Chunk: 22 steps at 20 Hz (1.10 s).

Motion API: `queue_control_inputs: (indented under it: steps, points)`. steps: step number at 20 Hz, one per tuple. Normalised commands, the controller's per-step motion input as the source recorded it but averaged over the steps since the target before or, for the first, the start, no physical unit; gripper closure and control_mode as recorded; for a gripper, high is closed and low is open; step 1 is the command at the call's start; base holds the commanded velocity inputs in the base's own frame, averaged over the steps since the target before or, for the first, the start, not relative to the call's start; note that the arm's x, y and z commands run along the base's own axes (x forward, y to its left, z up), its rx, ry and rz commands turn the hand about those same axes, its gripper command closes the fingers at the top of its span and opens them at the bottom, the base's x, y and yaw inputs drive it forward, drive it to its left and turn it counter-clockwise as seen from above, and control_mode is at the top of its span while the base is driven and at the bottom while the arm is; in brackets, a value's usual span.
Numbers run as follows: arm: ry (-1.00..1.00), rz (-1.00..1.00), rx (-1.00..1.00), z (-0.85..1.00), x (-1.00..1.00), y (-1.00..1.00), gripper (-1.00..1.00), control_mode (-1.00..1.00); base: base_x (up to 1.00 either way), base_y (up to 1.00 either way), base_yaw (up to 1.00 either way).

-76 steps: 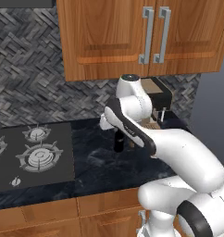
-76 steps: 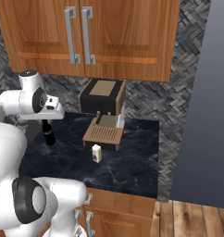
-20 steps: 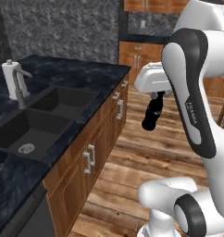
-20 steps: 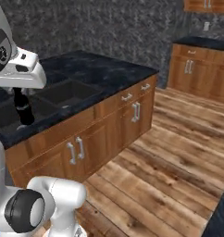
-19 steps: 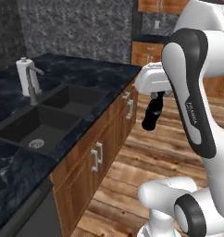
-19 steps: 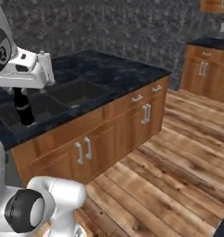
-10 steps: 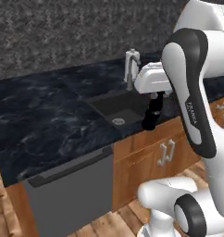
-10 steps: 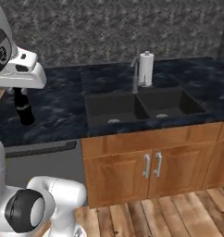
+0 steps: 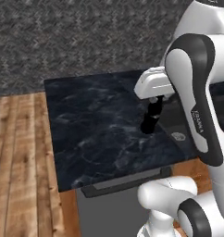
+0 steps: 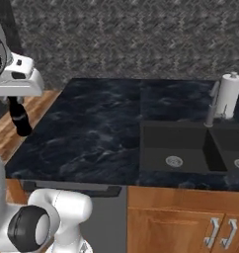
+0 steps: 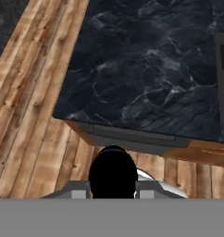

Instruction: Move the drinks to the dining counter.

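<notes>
The gripper is clamped on the neck of the dark bottle, which hangs from it at a tilt, long axis off vertical, its base free in the air and resting on nothing. In the left base view the bottle hangs over the veined black slab, the dining counter by the look of its broad flat top and straight edge above a grey base; in the right base view the bottle shows at the slab's left end, seemingly just off the corner and against the wooden floor. The hand view settles it best: the bottle's round dark top sits at the bottom, over floorboards, with the counter's front edge ahead of it. So the bottle probably is not yet above the surface, and the slab lies forward of the hand, along the line the gripper looks. The coming move likely turns on that: carry the bottle forward past the edge, well onto the open marble and short of the sink to the right, then lower it straight down, bringing it upright so the base lands flat before the jaws let go. The white carton is yet to be brought.
</notes>
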Motion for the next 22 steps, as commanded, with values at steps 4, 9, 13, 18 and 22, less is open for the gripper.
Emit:
queue_control_inputs:
  steps: [4, 9, 13, 18, 22]
  points:
    - [0.00, 0.00, 0.00, 0.00, 0.00, 0.00, 1.00, 1.00, 1.00, -0.18, 0.08]
    - [0.00, 0.00, 0.00, 0.00, 0.00, 0.00, 1.00, 1.00, 1.00, 0.00, 0.00]
    - [0.00, 0.00, 0.00, 0.00, 0.00, 0.00, 1.00, 1.00, 0.99, 0.00, 0.00]
    - [0.00, 0.00, 0.00, 0.00, 0.00, 0.00, 1.00, 1.00, 0.98, -0.02, 0.06]
    - [0.00, 0.00, 0.00, 0.00, 0.00, 0.00, 1.00, 1.00, 0.98, 0.00, 0.12]
